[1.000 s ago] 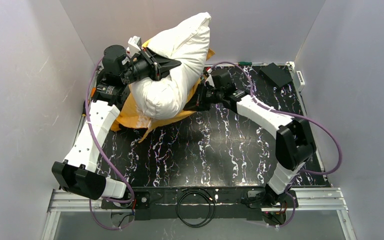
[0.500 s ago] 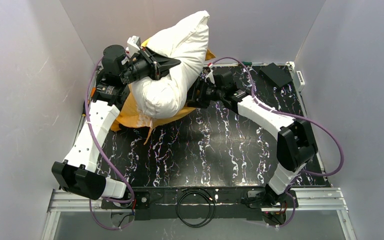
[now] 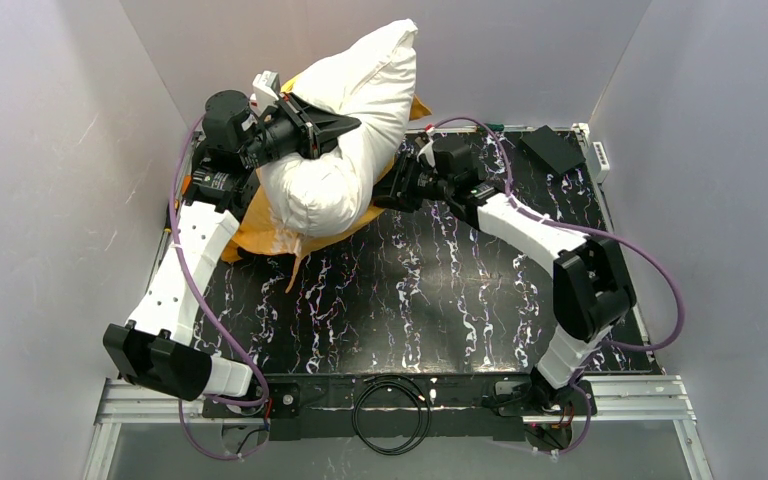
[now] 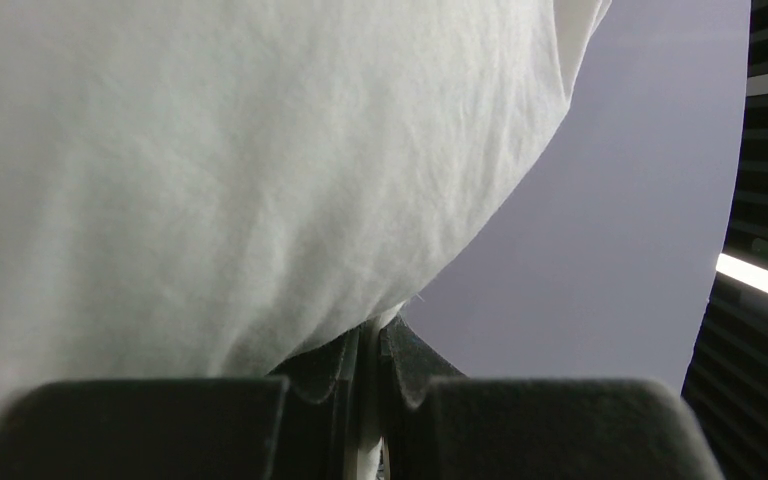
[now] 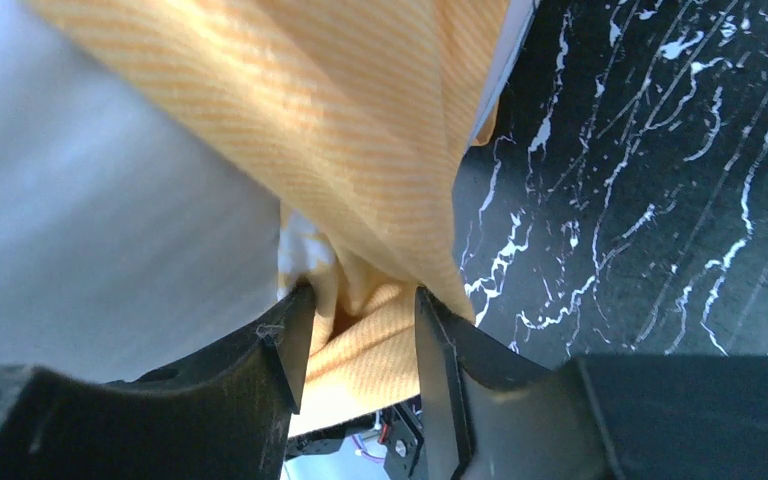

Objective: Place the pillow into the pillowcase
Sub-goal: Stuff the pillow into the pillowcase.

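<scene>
The plump white pillow is lifted at the back left, sagging over the orange pillowcase that hangs bunched beneath it over the black marbled table. My left gripper is shut on a thin fold of the pillow; in the left wrist view, the left gripper has white cloth pinched between its jaws. My right gripper is at the pillowcase's right edge. In the right wrist view, the right gripper is part open around a thick bunch of the orange pillowcase.
A black box and a white power strip sit at the table's back right corner. Grey walls close in the left, back and right sides. A coiled black cable lies at the near rail between the arm bases.
My right gripper let go and is still part open around a bunch of pillowcase. The pillow and left gripper have barely shifted.
</scene>
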Controlling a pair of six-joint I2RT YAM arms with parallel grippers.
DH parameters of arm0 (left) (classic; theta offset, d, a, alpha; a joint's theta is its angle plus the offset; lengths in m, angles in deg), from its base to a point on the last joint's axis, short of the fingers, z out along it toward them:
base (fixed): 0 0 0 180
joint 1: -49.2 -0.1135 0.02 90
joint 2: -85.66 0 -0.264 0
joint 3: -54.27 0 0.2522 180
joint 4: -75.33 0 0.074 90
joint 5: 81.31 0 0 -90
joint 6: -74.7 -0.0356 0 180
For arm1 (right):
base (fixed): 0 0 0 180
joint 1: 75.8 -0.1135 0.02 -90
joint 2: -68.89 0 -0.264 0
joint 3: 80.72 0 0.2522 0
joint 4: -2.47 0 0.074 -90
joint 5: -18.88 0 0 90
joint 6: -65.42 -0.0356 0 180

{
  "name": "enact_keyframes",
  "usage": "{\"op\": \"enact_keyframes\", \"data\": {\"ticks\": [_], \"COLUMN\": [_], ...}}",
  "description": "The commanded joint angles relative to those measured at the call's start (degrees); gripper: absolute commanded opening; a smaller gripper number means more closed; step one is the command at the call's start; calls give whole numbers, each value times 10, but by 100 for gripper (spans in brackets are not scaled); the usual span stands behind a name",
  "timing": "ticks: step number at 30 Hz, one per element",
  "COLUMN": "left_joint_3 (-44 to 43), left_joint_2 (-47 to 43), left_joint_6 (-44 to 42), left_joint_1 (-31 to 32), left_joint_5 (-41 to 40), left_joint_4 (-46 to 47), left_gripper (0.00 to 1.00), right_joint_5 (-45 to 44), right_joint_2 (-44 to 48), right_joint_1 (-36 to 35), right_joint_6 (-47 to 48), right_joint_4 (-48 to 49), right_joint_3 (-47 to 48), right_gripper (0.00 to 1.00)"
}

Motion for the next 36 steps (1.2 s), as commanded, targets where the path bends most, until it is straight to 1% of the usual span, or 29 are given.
{"op": "enact_keyframes", "data": {"ticks": [1,4,6,8,9,10,13,14,16,22,24,26,29,30,31,32,33,34,35,36], "left_joint_3": [-3,3,6,10,12,13,14,14,15,22,27,28,28,28,28,30,31,34,35,33], "left_joint_2": [-51,-55,-57,-58,-58,-59,-61,-61,-62,-65,-67,-68,-67,-67,-68,-68,-69,-70,-70,-70], "left_joint_6": [31,31,31,30,30,31,30,30,29,27,26,26,28,28,28,27,26,25,23,15], "left_joint_1": [-8,-8,-8,-9,-8,-9,-9,-9,-9,-9,-9,-9,-9,-9,-9,-9,-9,-9,-9,-9], "left_joint_5": [-9,-12,-13,-15,-16,-15,-15,-15,-13,-15,-18,-17,-15,-15,-16,-17,-17,-17,-16,-15], "left_joint_4": [65,66,66,66,66,66,66,66,66,67,66,67,66,66,66,66,63,60,56,44], "left_gripper": [0,0,0,0,0,0,0,0,0,0,0,0,0,0,0,0,0,0,0,0], "right_joint_5": [16,27,17,8,4,4,16,21,25,33,28,28,32,32,31,35,42,50,60,66], "right_joint_2": [-29,-22,-2,29,42,51,58,56,49,-4,-15,-20,-34,-42,-49,-56,-61,-63,-60,-52], "right_joint_1": [0,0,1,3,4,5,5,5,5,2,-1,-4,-11,-13,-15,-17,-19,-18,-18,-18], "right_joint_6": [-20,-30,-23,-12,-12,-12,-27,-37,-50,-37,-24,-32,-48,-52,-54,-57,-64,-69,-71,-65], "right_joint_4": [52,56,24,4,-2,-2,26,45,70,14,0,18,63,74,83,99,123,143,158,157], "right_joint_3": [41,42,41,33,29,25,15,11,13,56,59,48,38,44,49,53,55,55,55,55], "right_gripper": [51,58,62,62,60,52,40,38,37,41,47,50,51,49,44,35,20,9,1,1]}}
